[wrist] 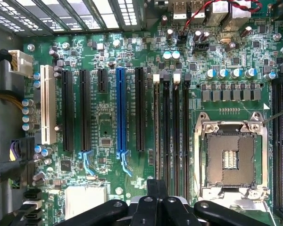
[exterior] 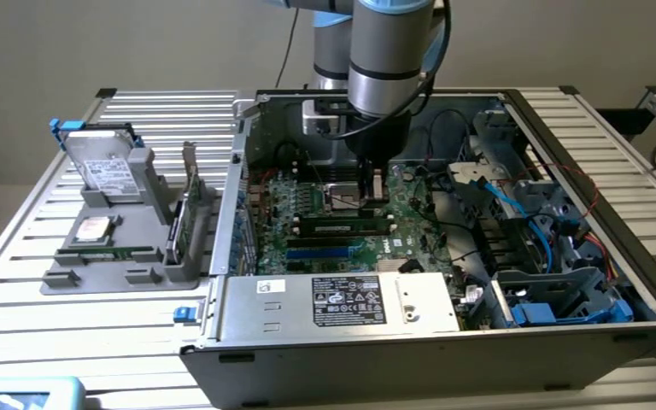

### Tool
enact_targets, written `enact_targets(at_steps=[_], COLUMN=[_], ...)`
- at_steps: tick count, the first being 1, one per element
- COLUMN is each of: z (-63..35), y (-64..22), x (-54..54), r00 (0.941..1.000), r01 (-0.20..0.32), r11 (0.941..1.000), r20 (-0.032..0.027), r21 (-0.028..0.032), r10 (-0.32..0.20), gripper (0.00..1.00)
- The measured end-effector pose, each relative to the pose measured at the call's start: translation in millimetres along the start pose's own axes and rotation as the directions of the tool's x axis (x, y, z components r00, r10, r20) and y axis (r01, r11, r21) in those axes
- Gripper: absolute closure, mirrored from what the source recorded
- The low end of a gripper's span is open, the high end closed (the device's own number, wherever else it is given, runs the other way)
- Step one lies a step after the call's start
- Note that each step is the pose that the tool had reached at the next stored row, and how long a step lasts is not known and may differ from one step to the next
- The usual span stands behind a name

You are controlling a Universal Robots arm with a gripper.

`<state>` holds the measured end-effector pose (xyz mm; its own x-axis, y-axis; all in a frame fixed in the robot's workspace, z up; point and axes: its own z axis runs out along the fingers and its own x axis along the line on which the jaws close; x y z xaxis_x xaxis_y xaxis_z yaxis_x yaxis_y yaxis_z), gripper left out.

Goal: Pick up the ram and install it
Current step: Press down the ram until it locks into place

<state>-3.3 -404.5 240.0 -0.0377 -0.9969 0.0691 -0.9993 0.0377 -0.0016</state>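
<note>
One robot arm (exterior: 388, 51) reaches down into the open computer case (exterior: 419, 367). At its end, the gripper (exterior: 371, 195) hangs low over the green motherboard (exterior: 294, 205). Its two black fingers are pressed tight together. They hold nothing.

The ram (exterior: 345, 227) is on the motherboard, not in the gripper. It is a long, thin green stick with small black chips. It stands on its edge in one of the long black memory slots. In the exterior view the gripper is just behind the ram, near the end of it on the exterior view's right. I cannot tell if the tips touch the stick.

In the wrist view the gripper (wrist: 156, 186) lines up with the same slot. The ram (wrist: 156, 127) shows there as a thin pale line that runs away from the fingertips. The other memory slots beside it look dark.

On one side of the memory slots is the square metal chip socket (wrist: 230, 157). On the other side, past one black slot, is a long blue slot (wrist: 121, 113).

Outside the case, on the exterior view's left, a grey holder (exterior: 100, 278) sits on the metal table. A silver hard drive (exterior: 106, 166) and a tall green card (exterior: 191, 192) stand in it, well apart from the gripper.
</note>
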Motion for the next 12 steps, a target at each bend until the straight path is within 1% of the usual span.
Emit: enact_targets(at_steps=[9, 12], z=[3.1, 3.8], y=[-0.6, -0.7], x=[-0.5, -2.1], r00=[1.0000, 1.0000], r01=[-0.003, -0.004], r11=[1.0000, 1.0000], r20=[-0.0001, 0.0003], r21=[0.0034, 0.0048], r10=[0.003, 0.004], gripper=[0.89, 0.89])
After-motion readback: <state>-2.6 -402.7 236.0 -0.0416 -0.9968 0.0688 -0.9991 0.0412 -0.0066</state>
